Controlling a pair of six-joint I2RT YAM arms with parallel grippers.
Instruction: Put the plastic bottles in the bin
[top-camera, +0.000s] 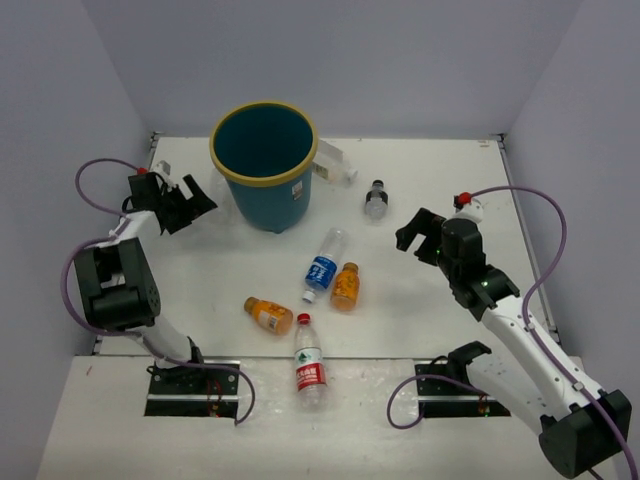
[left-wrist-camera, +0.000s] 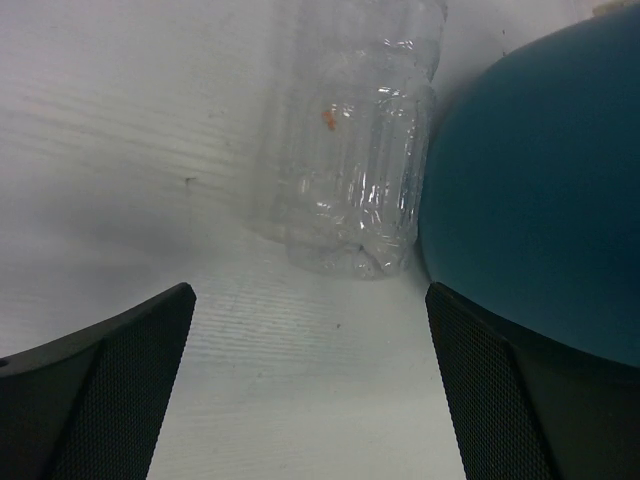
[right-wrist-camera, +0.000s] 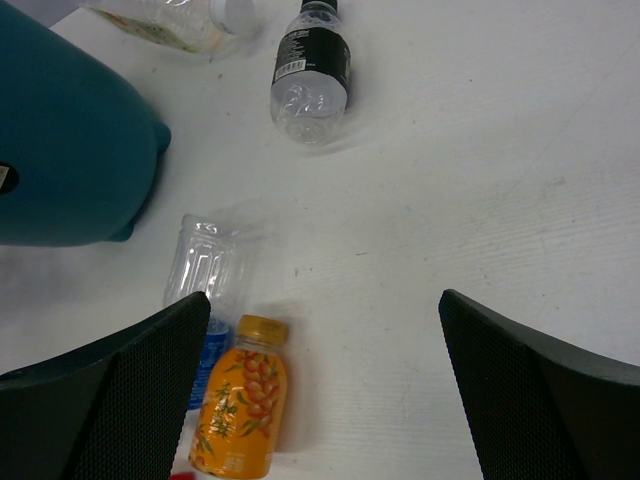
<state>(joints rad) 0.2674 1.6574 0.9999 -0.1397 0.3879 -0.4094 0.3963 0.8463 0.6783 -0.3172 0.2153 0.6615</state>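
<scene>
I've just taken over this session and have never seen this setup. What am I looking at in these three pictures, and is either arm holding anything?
These are two robot arms bolted at the near edge of a table, each ending in a two-finger claw. The wide picture looks down from above and behind them. The left gripper is beside the bin, and the right gripper is on the right. The other two pictures come from wrist cameras, and the dark corner shapes are each claw's own fingers. Loose bottles include a red-label bottle, an orange bottle, a second orange bottle, a blue-label bottle and a dark-label bottle. The left wrist sees a plain clear bottle next to the bin. Both claws are open and empty.
</scene>
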